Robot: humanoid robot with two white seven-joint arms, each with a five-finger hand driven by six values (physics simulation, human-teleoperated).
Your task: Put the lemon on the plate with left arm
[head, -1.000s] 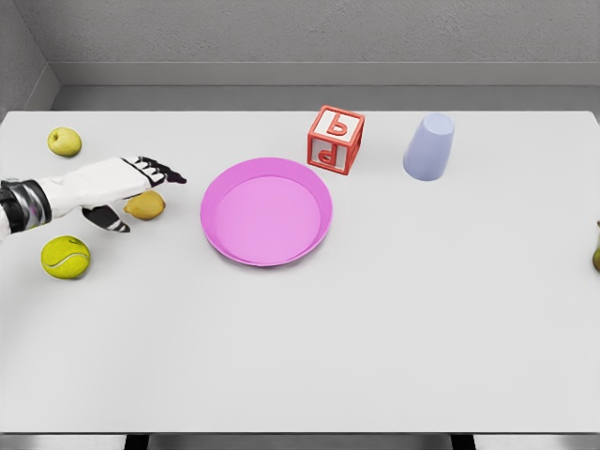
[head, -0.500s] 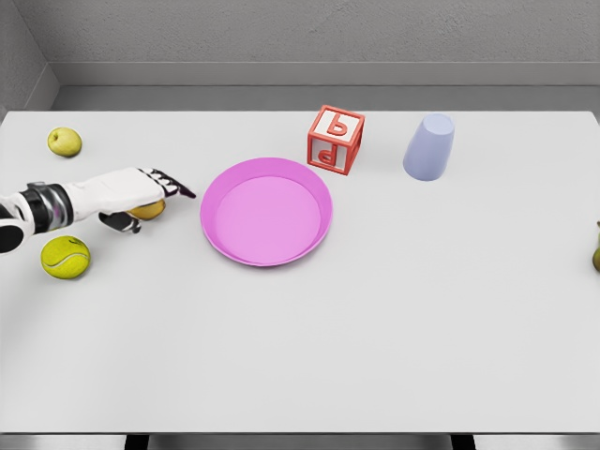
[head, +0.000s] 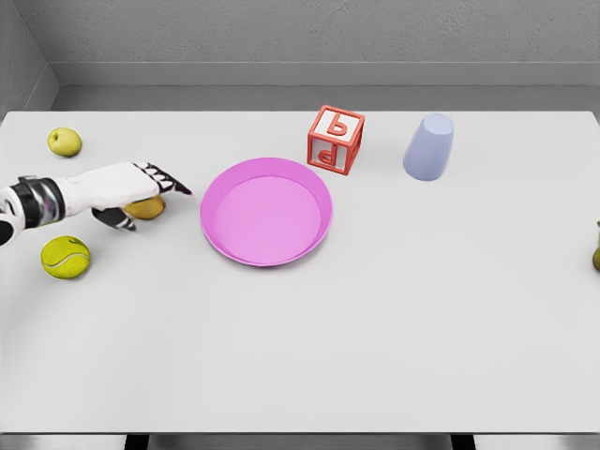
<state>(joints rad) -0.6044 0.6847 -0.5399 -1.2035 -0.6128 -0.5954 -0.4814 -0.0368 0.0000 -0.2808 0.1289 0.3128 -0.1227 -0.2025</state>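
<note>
The lemon (head: 147, 209) lies on the white table, left of the pink plate (head: 266, 258). My left hand (head: 150, 195) comes in from the left edge and sits right over the lemon. Its fingers (head: 169, 178) stretch flat past the fruit's top towards the plate, and the thumb (head: 116, 218) points down on the lemon's left side. The hand is open, not closed round the fruit, and covers the lemon's upper part. The plate holds nothing. My right arm is out of view.
A tennis ball (head: 66, 256) lies just below my left forearm, and a small yellow-green apple (head: 65, 142) sits at the far left. Behind the plate stand a red letter block (head: 336, 140) and an upturned lavender cup (head: 429, 146). A brownish fruit (head: 596, 249) peeks in at the right edge.
My left hand slid right and lower over the lemon, hiding more of it, then eased back slightly to the left. The lemon has stayed where it was.
</note>
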